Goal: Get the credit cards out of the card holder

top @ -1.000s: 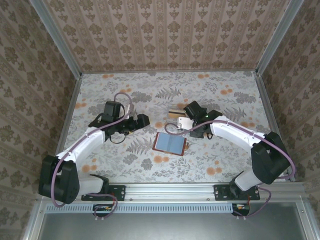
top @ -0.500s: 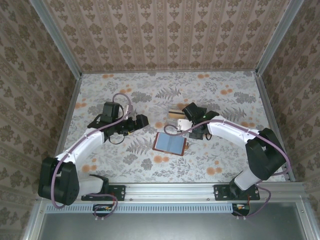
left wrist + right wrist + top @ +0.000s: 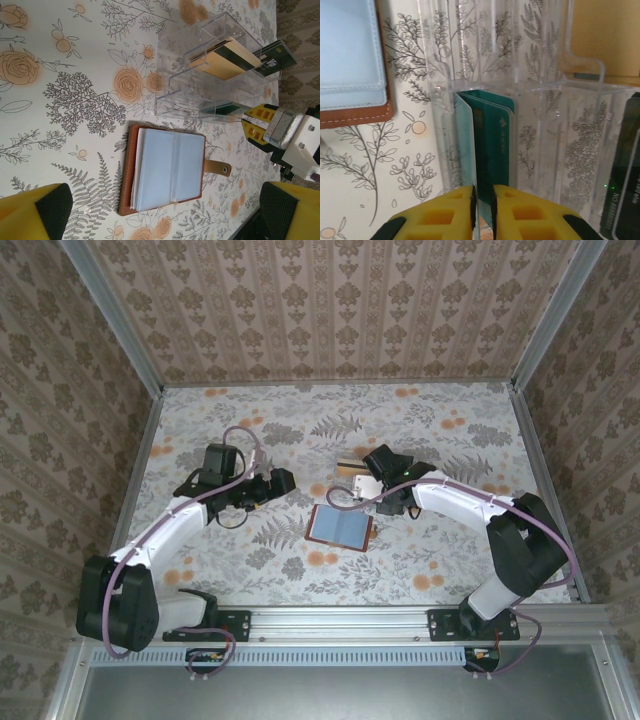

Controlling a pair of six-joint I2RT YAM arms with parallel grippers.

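The card holder (image 3: 341,527) lies open on the table, brown leather with a pale blue lining (image 3: 167,172), no card visible in its front pockets. My right gripper (image 3: 482,200) reaches into a slot of the clear plastic tray (image 3: 545,125). Its jaws stand a narrow gap apart around a teal green credit card (image 3: 495,145) that stands in that slot. A tan card (image 3: 225,62) and a dark card (image 3: 272,57) stand in other slots. My left gripper (image 3: 283,480) hovers left of the holder, wide open, its yellow fingers (image 3: 40,212) empty.
The tray (image 3: 356,472) sits just behind the holder, with the right gripper (image 3: 372,480) at its near side. The holder's snap strap (image 3: 217,167) points toward the right arm. Patterned walls enclose the flowered table (image 3: 450,560).
The right gripper has slid slightly left at the tray and its jaws have parted a little around the green card. The left arm has stayed put.
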